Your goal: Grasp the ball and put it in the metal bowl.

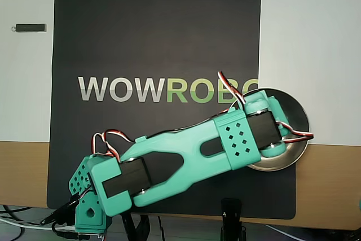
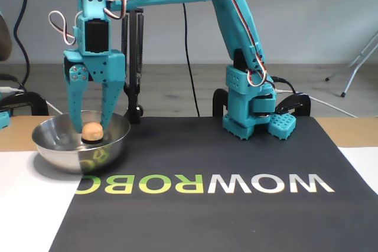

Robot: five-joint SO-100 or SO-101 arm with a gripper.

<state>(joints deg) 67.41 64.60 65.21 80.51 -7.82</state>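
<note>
Jaws closed on the ball over the metal bowl (image 2: pixel 81 144), fingertips dipped inside its rim; gripper (image 2: pixel 93 127) straddles the ball (image 2: pixel 92 130). Ball sits in the bowl between the fingers, pressed by both. Overhead, the arm (image 1: pixel 186 156) covers most of the bowl (image 1: pixel 298 139), hiding the ball.
</note>
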